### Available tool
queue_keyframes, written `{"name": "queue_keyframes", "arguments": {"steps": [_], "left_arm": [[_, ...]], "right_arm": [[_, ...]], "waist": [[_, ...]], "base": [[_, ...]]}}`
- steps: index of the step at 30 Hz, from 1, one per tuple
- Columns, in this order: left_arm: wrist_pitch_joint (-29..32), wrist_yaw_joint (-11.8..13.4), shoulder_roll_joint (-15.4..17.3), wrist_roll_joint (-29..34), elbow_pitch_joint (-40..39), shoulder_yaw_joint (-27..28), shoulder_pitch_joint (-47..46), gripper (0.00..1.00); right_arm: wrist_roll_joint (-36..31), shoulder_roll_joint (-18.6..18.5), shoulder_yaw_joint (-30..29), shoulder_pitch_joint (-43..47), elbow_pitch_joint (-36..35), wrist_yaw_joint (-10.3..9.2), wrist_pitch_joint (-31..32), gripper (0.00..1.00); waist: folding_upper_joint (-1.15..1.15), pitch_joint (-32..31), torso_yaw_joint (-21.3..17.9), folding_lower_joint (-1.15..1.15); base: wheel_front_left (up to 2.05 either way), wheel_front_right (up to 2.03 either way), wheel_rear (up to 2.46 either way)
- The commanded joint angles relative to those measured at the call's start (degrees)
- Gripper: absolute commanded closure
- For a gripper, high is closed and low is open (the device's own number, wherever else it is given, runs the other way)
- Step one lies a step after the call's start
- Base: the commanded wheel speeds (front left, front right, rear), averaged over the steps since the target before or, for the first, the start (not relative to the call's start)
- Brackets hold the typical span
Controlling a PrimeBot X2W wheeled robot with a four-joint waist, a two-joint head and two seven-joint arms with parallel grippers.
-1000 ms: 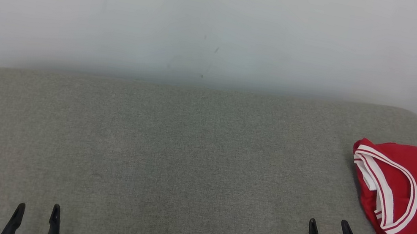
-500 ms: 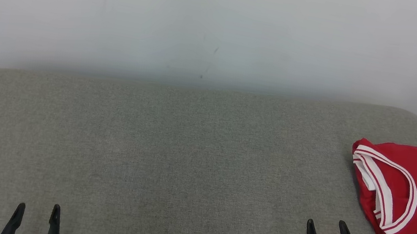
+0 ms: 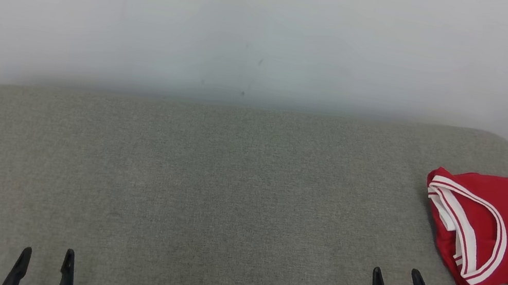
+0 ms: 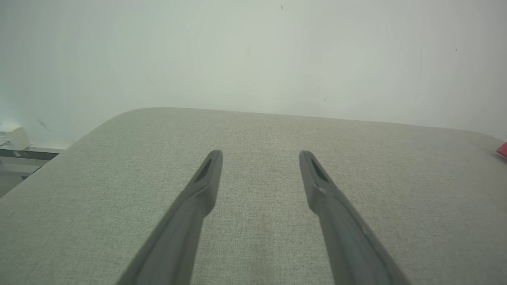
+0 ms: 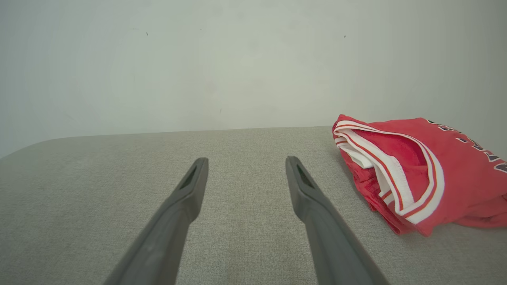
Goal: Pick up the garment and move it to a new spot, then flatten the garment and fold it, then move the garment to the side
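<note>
Hardly anything has moved over the last 1 second. The whole head view has slid a touch to the left, jersey and wall marks alike, so that is the camera turning and not the things. The right gripper [image 3: 395, 272] sits where it did, near the right side of the grey padded table [image 3: 225, 184].

The red jersey [image 3: 494, 232] lies folded into a thick bundle on the right end of the table. Its white-and-red striped trim faces left and dark letters edged in white run along its top. Its right part runs off the edge of the head view, so I cannot tell how far it reaches. It rests flat on the padding with nothing holding it.

The right gripper is open, its 2 dark fingers spread with bare fabric showing between them. It is nearer to me than the jersey and just to its left, close by but apart from the cloth (the right wrist view shows a clear strip of table between finger and trim).

The left gripper [image 3: 47, 252] is at the near left, well apart from the jersey. It is also open and empty, and its tips stand over plain padding. A pale wall [image 3: 254, 22] rises behind the far edge of the table.
</note>
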Motion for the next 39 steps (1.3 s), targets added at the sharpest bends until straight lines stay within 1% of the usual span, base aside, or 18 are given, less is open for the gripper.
{"name": "queue_keyframes", "arguments": {"steps": [1,2,6,8,12,13,21,39], "left_arm": [[0.0,0.0,0.0,-0.1,-0.2,0.0,0.3,0.00],[0.0,0.0,0.0,0.0,0.2,0.0,0.0,1.00],[0.3,-0.2,-0.4,-0.3,2.5,0.0,0.6,1.00],[0.8,-0.3,-0.4,-1.4,2.8,0.3,0.2,1.00],[2.3,-0.5,-0.3,-6.1,3.2,0.7,-0.8,1.00],[2.8,-0.6,-0.3,-8.5,3.1,0.6,-1.1,1.00],[4.7,-1.0,-0.3,-17.2,2.9,0.4,-2.0,1.00],[8.7,-1.9,-0.2,-34.0,3.0,0.6,-4.4,1.00]], "right_arm": [[0.2,0.1,0.0,0.5,-0.1,-0.18,-0.2,0.00],[0.0,0.0,0.0,0.1,0.2,0.00,0.0,1.00],[0.4,0.0,-0.1,1.4,2.2,0.00,0.5,1.00],[1.6,0.0,-0.3,1.2,2.2,0.00,0.8,1.00],[6.5,0.0,-0.9,0.8,1.9,-0.01,2.1,1.00],[8.8,0.0,-1.1,0.6,1.7,-0.01,2.6,1.00],[17.6,0.0,-2.1,0.1,1.0,-0.02,4.7,1.00],[34.5,0.0,-4.0,-1.2,-0.2,-0.04,8.8,1.00]], "waist": [[0.00,0.0,0.0,-0.01],[0.00,0.0,0.0,0.00],[0.00,0.0,0.0,0.00],[0.00,0.1,0.0,0.00],[0.00,0.2,0.1,0.00],[0.00,0.3,0.1,0.00],[0.00,0.5,0.3,0.00],[0.00,1.1,0.6,0.00]], "base": [[0.00,0.00,0.00],[0.00,0.00,0.00],[0.00,0.00,0.00],[0.00,0.00,0.00],[0.00,0.00,0.00],[0.00,0.00,0.00],[0.00,0.00,0.00],[0.00,0.00,0.00]]}}
